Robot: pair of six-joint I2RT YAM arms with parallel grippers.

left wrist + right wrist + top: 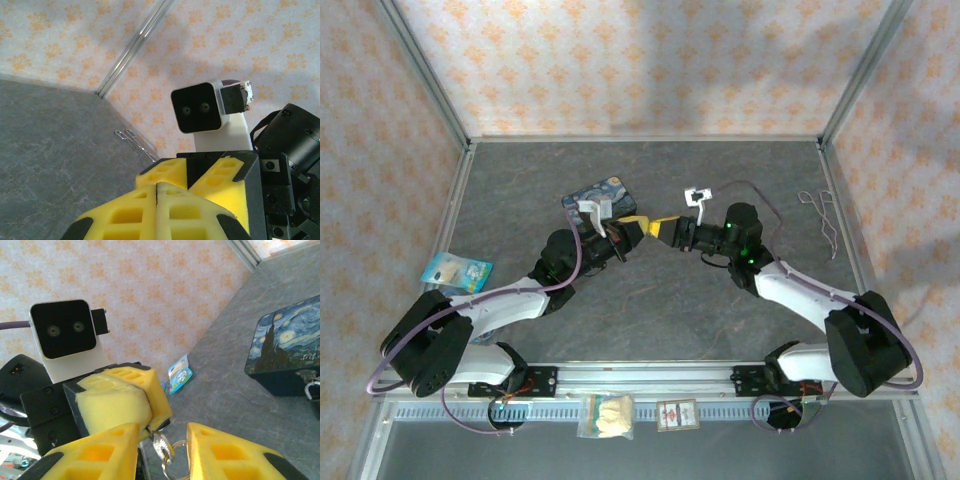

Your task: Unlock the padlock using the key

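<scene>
the left gripper [638, 226] and right gripper [661, 228] meet tip to tip at mid tabletop [650, 310]. the key [161, 446] hangs from the left one, between the right one's fingers. the box [605, 192] lies just behind the left gripper, with the padlock [313, 392] beside it. a packet [457, 271] lies at the left edge, and metal tongs [823, 212] lie far right.

Overhead view looks down on table [650, 310]; wrist views closely face each other.
</scene>
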